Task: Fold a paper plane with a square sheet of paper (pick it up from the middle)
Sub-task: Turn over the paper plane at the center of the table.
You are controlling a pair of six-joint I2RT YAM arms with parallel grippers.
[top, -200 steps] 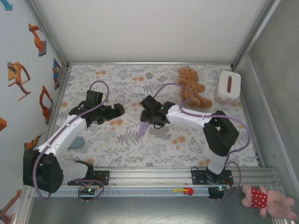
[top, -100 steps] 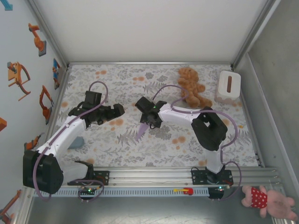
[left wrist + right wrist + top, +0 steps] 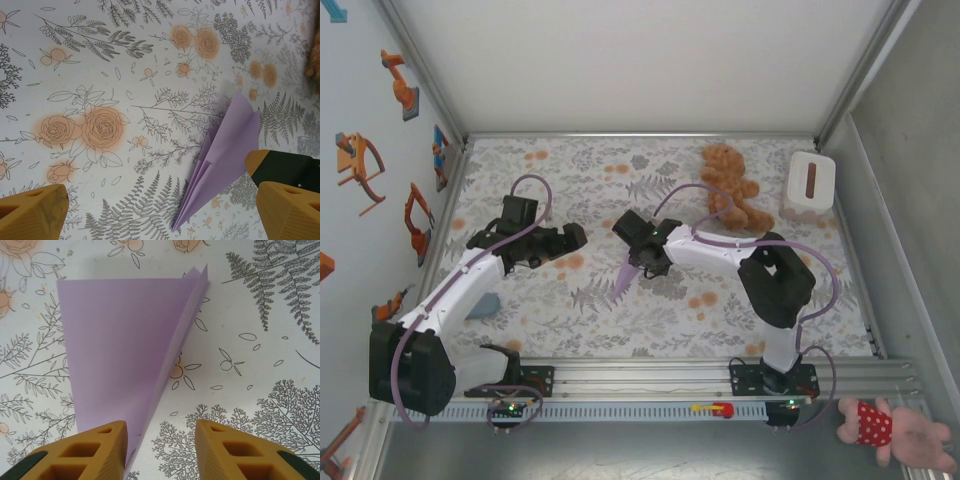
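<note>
The lavender paper plane [image 3: 624, 279] lies folded on the flowered table [image 3: 570, 170], its point toward the near left. In the right wrist view the paper plane [image 3: 120, 350] narrows down toward the left finger [image 3: 95, 452]. My right gripper [image 3: 160, 450] [image 3: 642, 258] is open, one finger beside the paper and bare table between the jaws. In the left wrist view the paper plane [image 3: 225, 155] sits at the right with its layers fanned. My left gripper [image 3: 162, 220] [image 3: 572, 237] hangs open to the left of it, holding nothing.
A brown teddy bear [image 3: 730, 185] lies at the back right, with a white box [image 3: 808, 187] beside it. A small grey-blue object [image 3: 485, 305] rests near the left arm. The right gripper's dark finger [image 3: 285, 167] reaches into the left wrist view.
The right gripper swung left, then came slightly back; its elbow shifted too. The plane has stayed about where it was. The left arm has not moved.
</note>
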